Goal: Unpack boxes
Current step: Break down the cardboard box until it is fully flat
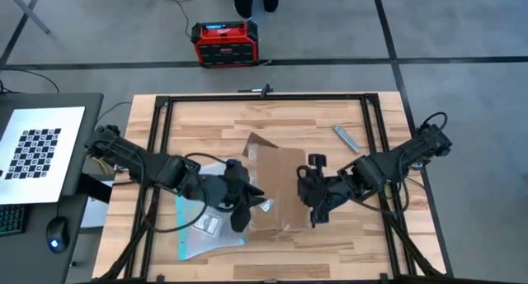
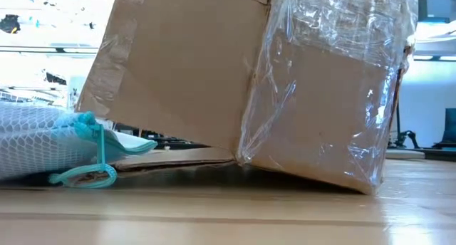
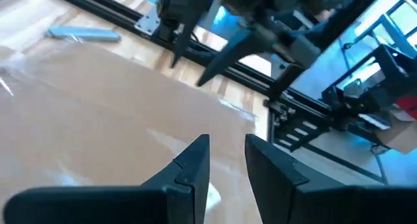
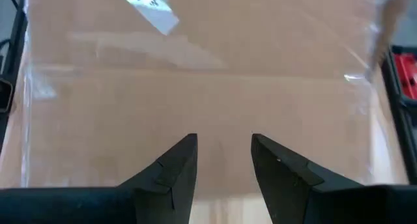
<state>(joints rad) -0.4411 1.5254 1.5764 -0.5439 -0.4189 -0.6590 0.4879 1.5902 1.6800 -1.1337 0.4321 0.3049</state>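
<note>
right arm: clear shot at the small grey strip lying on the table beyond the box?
Probably yes. The grey strip lies on bare wood on the right arm's side, nothing over it. The right gripper is at the cardboard box, jaws apart and empty.

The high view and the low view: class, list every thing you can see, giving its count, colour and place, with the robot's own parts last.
Cardboard box: one, brown with clear tape, table centre, tilted in the low view.
Plastic pouch: one, clear with teal edge, on the table left of the box.
Flat strip: one, grey, table's far right part.
Case: one, red and black, on the floor beyond the table.
Checkerboard sheet: one, black and white, side desk at left.
Computer mouse: one, dark, same desk.
Table: one, light wood.
Left end effector: at the box's left side.
Right end effector: at the box's right side.
</note>
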